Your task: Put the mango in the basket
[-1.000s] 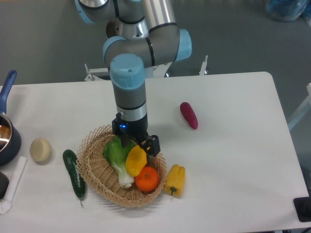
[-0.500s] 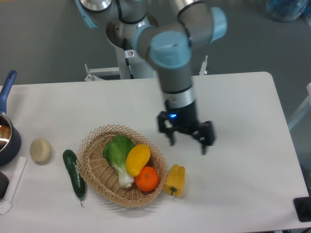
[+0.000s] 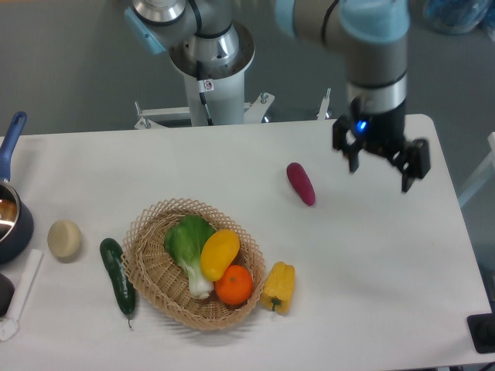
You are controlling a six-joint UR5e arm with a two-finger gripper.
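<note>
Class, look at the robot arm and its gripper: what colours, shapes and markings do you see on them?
The arm is made of silver-grey tubes with rounded light-blue joint caps. Its gripper is black, with two dark fingers and a small glowing blue light on the body. A small white label sits on the grey base column.

- Arm links: silver-grey metal tubes, smooth and cylindrical, seen at the top of the frame.
- Joint housings: rounded, capped in light blue plastic; one blue cap at top right, another at upper left.
- Base column (image 3: 209, 73): grey cylinder, top centre, with a small white label bearing a dark mark and a thin black cable running down its front.
- Wrist section above the gripper: silver-grey cylinder, dark band at its lower end.
- Gripper (image 3: 380, 160): black body, two black fingers, at upper right.
- A small blue indicator light glows on the gripper body.
</note>
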